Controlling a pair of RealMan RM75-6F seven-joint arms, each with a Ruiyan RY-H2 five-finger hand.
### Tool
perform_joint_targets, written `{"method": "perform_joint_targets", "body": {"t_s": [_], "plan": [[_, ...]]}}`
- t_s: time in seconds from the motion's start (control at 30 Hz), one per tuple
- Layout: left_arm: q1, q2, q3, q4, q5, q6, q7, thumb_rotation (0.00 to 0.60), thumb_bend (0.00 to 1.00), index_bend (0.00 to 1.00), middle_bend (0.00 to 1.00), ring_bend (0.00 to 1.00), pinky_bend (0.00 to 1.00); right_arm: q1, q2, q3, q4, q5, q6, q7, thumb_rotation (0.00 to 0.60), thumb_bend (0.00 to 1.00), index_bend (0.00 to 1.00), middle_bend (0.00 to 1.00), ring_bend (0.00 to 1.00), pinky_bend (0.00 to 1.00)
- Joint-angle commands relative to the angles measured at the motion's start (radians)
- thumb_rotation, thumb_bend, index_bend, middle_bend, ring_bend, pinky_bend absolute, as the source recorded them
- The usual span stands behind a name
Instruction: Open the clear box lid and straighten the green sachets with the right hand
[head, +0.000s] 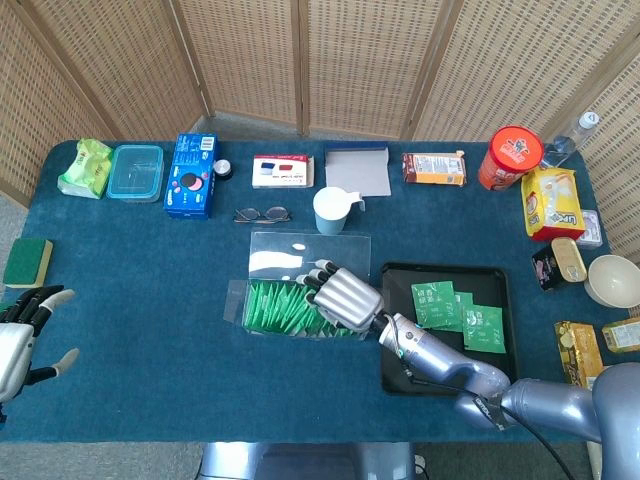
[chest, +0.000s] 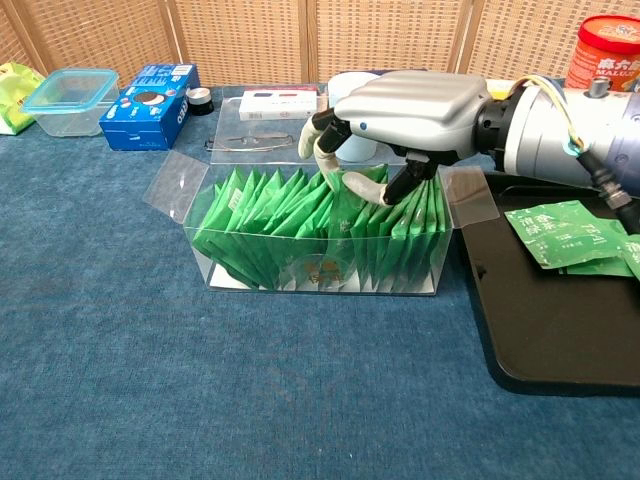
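Sachets in green fill the clear box near the middle of the blue counter in the head view, with the box's lid folded back flat behind it. Above the right half of the row sits the right hand, palm down, fingers reaching left over the packet tops. Just right of the box lies a black tray carrying a few loose green packets. Behind the lid stand a white cup and a pair of glasses. Far left, at the counter's near edge, the left hand hangs with fingers spread, holding nothing, well apart from the box. A green sponge lies just beyond it.

From the chest view, the box shows both end flaps splayed outward and the sachets inside leaning, most tilted rightward, standing on edge in a packed row. The right hand hovers over the right half; its curled fingers dip toward the packet tops, and the thumb lies against them. One packet is clasped: the hand is hooked, pinching it between fingers and thumb. The tray sits to the right with packets on it. A blue biscuit box and a lidded container stand at the back left.
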Motion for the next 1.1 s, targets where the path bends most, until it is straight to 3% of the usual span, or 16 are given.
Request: {"method": "perform_joint_targets", "body": {"t_s": [0.03,0.53,1.1], "plan": [[0.000,-0.001,-0.001,0.001,0.001,0.002,0.000,0.600,0.19,0.18,0.16,0.13,0.26,-0.001,-0.003,0.003,0.001,-0.003,0.007,0.002,0.600,0.61,0.64,0.27,0.28,0.20],[0.000,-0.008,0.000,0.005,0.003,0.001,-0.003,0.600,0.19,0.18,0.16,0.13,0.26,-0.044,0.056,0.031,-0.047,-0.001,0.095,0.029,0.600,0.62,0.67,0.29,0.30,0.20],[0.007,-0.011,0.004,-0.015,0.028,0.021,0.006,0.600,0.19,0.18,0.16,0.13,0.26,-0.238,0.285,0.020,-0.198,-0.004,0.332,0.039,0.600,0.62,0.66,0.29,0.30,0.20]]}}
